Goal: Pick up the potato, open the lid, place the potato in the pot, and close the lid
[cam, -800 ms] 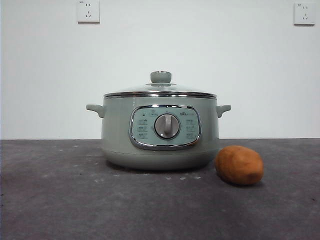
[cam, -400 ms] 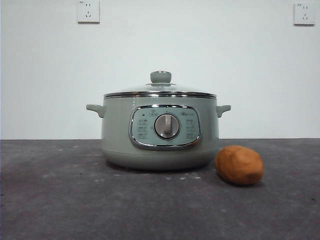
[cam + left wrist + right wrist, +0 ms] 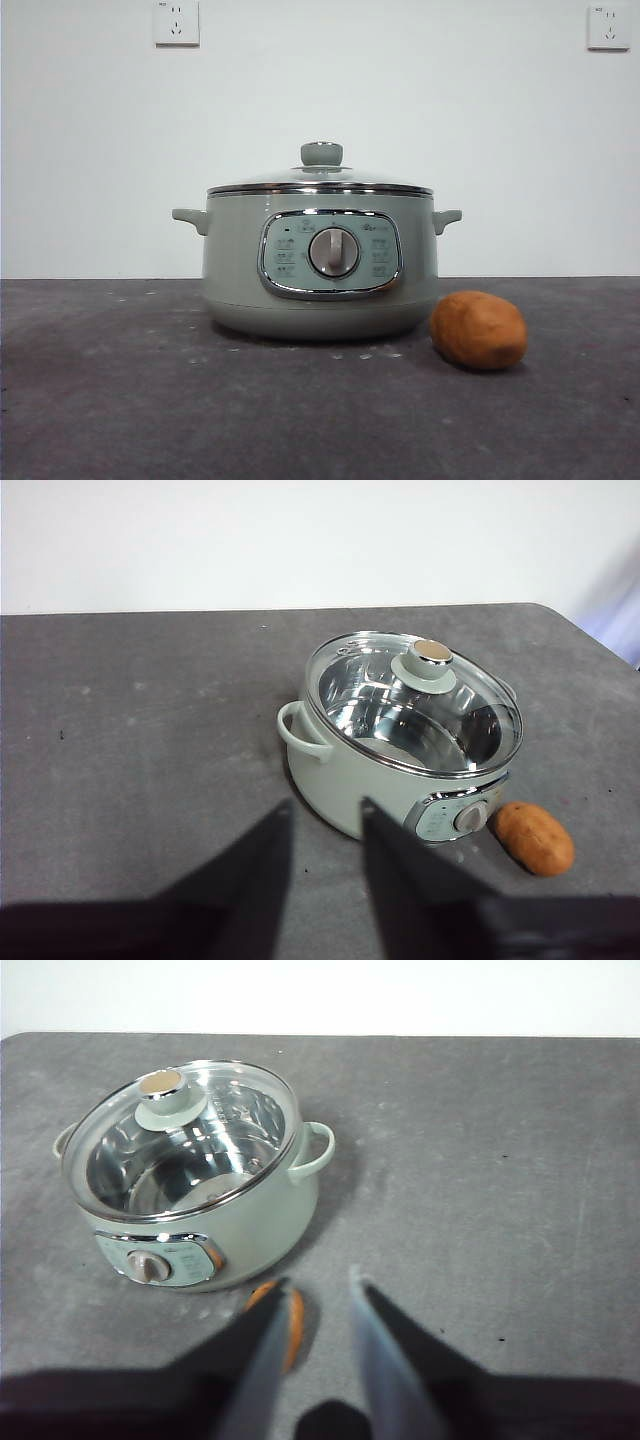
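Even soft light, faint shadows, glare on lid (image 3: 413, 702), blurred jaws

Left gripper (image 3: 325, 815) at the lower middle of its wrist frame, two flat matte-black jaws tapering to narrow tips, right gripper (image 3: 318, 1285) at the lower middle of its frame, same black wedge jaws, inner faces paler grey, broad dark bases

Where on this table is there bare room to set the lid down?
Bare table lies wide beside the pot on its side away from the potato, and in front of both. Beyond the potato is another open stretch. Only the narrow gap between pot and potato is crowded.
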